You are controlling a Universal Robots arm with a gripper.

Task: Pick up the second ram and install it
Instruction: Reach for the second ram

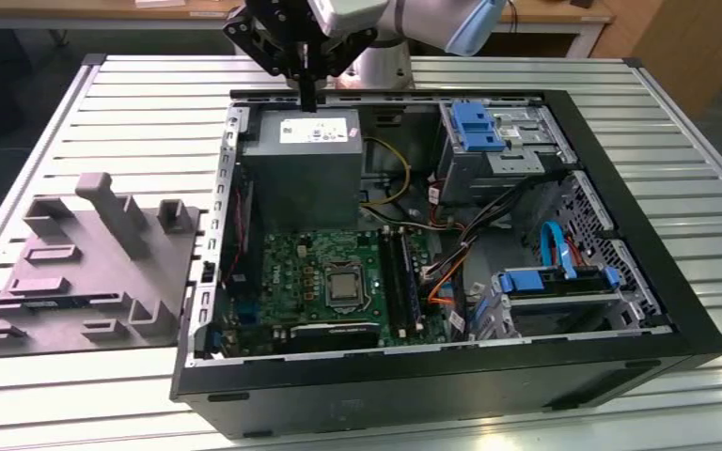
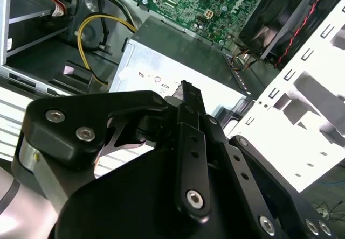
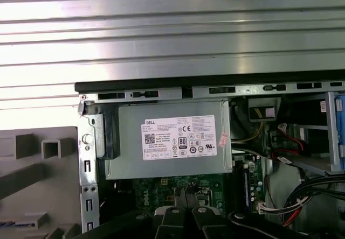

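My gripper (image 1: 307,100) hangs over the back edge of the grey power-supply box (image 1: 301,160), with its black fingers pressed together and nothing between them. The second wrist view shows the closed fingertips (image 3: 186,195) (image 2: 185,86) above that box (image 3: 170,142). A thin blue-green strip (image 1: 48,303), which looks like the second ram, lies flat low in the grey tray (image 1: 86,272) on the exterior view's left, far from the gripper. A bit of it (image 3: 13,224) shows in the first wrist view. Long dark memory slots (image 1: 399,268) run beside the processor socket on the green motherboard (image 1: 317,282).
The open black computer case (image 1: 462,366) lies on a slatted metal table (image 1: 123,113). Blue drive brackets (image 1: 477,127), a drive cage (image 1: 556,282) and loose cables (image 1: 449,235) crowd the case's right half. The tray's upright blocks (image 1: 117,211) stand tall.
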